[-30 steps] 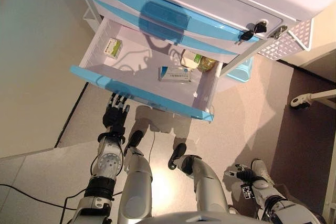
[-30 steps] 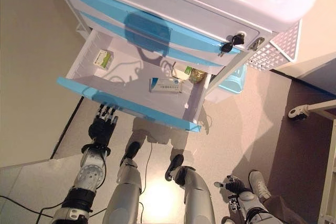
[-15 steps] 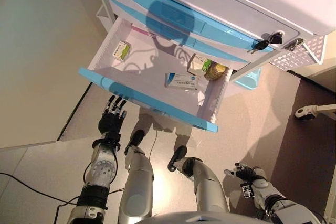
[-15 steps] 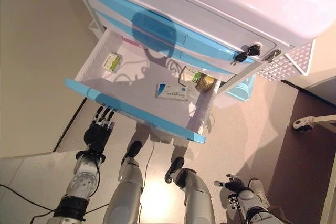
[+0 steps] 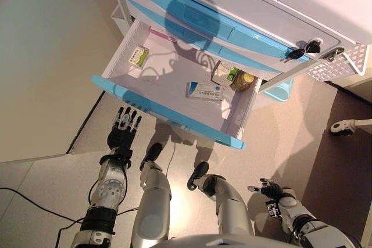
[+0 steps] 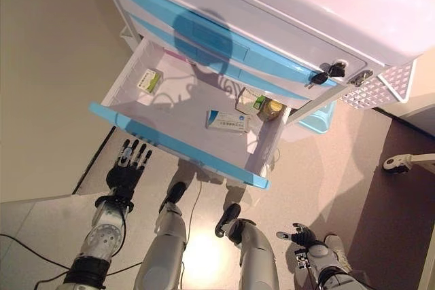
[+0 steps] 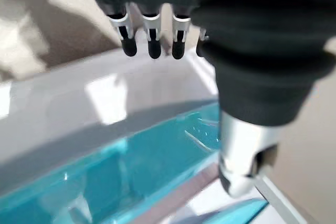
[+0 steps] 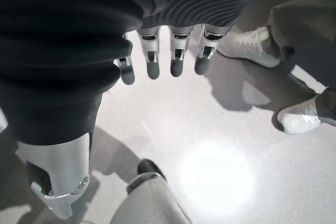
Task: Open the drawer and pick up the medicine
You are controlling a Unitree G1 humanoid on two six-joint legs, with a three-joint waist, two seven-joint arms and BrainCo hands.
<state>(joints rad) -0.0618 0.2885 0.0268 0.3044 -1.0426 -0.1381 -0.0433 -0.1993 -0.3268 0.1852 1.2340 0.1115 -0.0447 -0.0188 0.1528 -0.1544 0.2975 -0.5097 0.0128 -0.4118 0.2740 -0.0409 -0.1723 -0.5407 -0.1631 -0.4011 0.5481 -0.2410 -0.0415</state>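
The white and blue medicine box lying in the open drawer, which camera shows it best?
The left eye view: the white and blue medicine box lies flat, unobstructed, mid-floor of the open drawer. The right eye view shows the same box just as clear. The left wrist view shows only the drawer's blue front, and the right wrist view only floor and a person's shoes.

Cabinet (image 5: 244,4): one, white with blue drawer fronts. Open drawer (image 5: 168,114): one. Contents: green-and-white box (image 5: 138,56), one; blue-and-white medicine box (image 5: 204,90), one; third box (image 5: 224,74), one; small jar (image 5: 244,81), one. Keys (image 5: 302,50): one bunch in the lock.
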